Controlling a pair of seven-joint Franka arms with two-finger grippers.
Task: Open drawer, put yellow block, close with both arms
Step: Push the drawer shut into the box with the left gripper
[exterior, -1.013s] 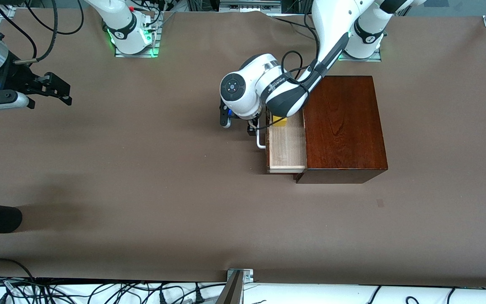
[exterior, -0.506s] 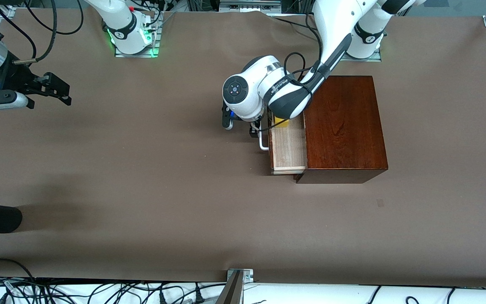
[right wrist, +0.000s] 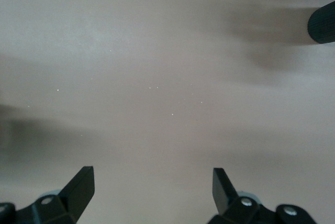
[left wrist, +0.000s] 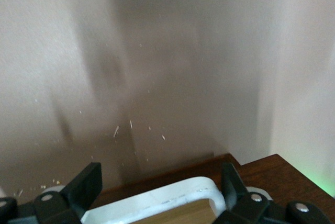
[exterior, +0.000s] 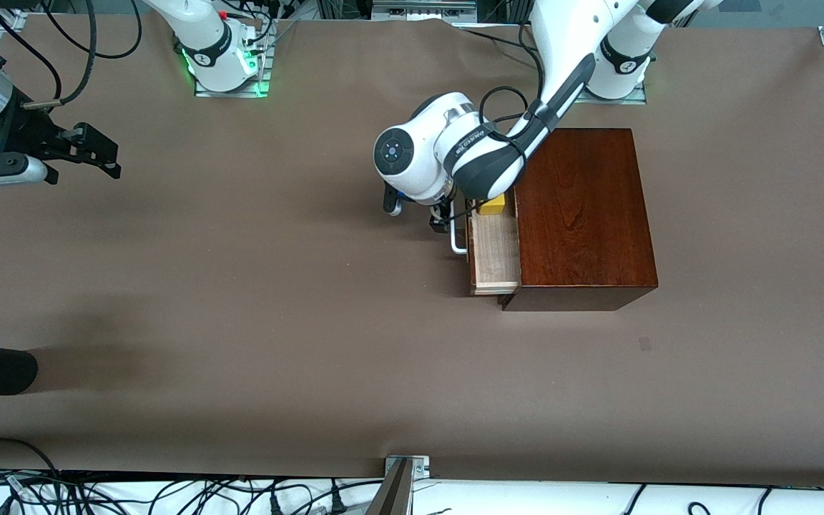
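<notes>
front view, left gripper [exterior: 442, 217]: right at the drawer's white handle [exterior: 457, 242], fingers either side of it, spread.
front view, drawer [exterior: 495, 254]: partly out of the wooden box [exterior: 580, 214], with the yellow block [exterior: 491, 205] inside, just beside that gripper.
front view, right gripper [exterior: 94, 151]: waiting up over bare table [exterior: 240, 322], well apart from the box.
left wrist view: fingers [left wrist: 84, 187] wide, straddling the handle [left wrist: 157, 205], not pinching it.
right wrist view: right gripper [right wrist: 152, 185] spread, just table under it.
</notes>
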